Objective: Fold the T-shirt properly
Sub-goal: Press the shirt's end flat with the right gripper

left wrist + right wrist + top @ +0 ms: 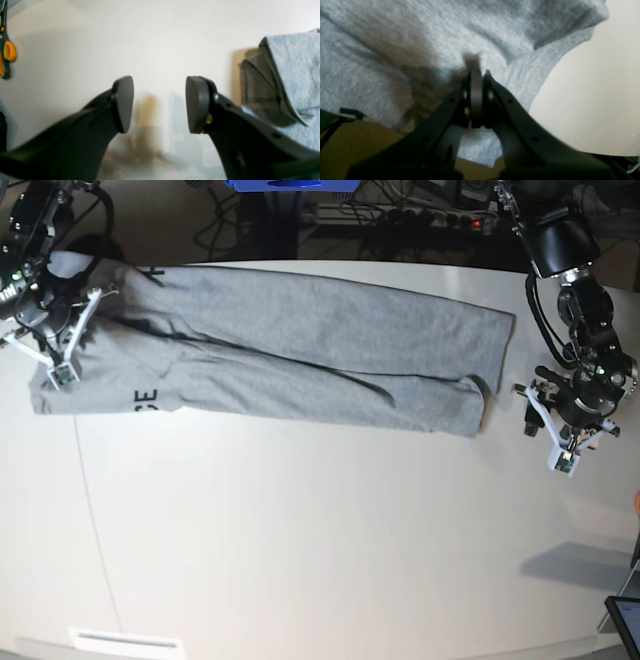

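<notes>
Left gripper (160,105) hangs with its jaws spread and nothing between them, over bare white table (320,530) just beside the end of the T-shirt (280,350) on the base view's right. Right gripper (476,75) has its jaws pressed together; grey cloth bunches at the tips, so it seems to pinch a fold of the shirt, though the blur leaves the bite itself unclear.

Already folded lengthwise, the shirt lies as a long heather-grey band across the far part of the table, from one arm to the other. A few black letters show at its near edge on the base view's left. The end by the left gripper is stacked in several layers, one edge curling up.

I judge the cotton light, soft and limp: it will sag, drag and slide over itself rather than hold a shape, and its layers will part if only the top one is caught. The sound hold for the left gripper is that stacked end, taken through all layers. Orange-handled scissors (7,53) lie well apart.
</notes>
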Tool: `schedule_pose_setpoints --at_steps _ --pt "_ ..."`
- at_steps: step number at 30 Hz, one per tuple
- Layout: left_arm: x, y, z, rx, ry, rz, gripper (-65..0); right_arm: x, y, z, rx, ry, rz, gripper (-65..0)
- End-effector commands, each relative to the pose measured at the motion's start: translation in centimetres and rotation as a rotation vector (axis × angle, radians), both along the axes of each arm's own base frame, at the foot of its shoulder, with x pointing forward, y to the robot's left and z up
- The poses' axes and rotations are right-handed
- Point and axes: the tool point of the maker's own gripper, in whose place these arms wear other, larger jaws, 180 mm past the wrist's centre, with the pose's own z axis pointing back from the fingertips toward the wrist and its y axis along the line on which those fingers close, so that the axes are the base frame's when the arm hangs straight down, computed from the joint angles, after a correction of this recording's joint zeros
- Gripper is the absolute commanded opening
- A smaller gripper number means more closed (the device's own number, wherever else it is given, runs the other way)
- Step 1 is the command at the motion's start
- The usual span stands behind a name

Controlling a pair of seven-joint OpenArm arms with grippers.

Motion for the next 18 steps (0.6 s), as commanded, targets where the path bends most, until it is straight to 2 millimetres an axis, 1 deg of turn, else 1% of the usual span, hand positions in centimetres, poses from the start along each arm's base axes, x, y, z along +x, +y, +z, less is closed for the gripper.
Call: schedule_pose_setpoints --at_steps 1,3,5,8,11,18 --pt "0.9 0.4 1.6 0.012 -0.049 -0.002 -32.6 0.2 -0.4 0.7 -0.017 -0.020 0.000 -64.9" --pt "0.9 0.4 1.6 0.012 -0.049 -0.002 -32.6 -0.2 -0.1 0.4 -0.003 -0.013 -0.012 -64.9" --pt "0.9 0.4 1.6 0.012 -0.049 -0.002 -32.6 -1.1 -1.2 0.3 -0.011 0.008 -0.069 -64.9" --pt "0.9 0.4 1.6 0.012 -0.049 -0.002 -32.6 -1.8 -2.3 0.4 -0.025 0.019 -0.109 -64.9" --pt "0.9 0.4 1.6 0.012 -0.049 -0.002 -32.6 -2.0 -2.5 0.4 -0.029 0.026 -0.112 -64.9" --pt "0.9 0.3 1.5 0.011 -0.049 -0.002 -32.6 -2.4 -1.9 -0.1 -0.014 0.039 -0.113 -64.9"
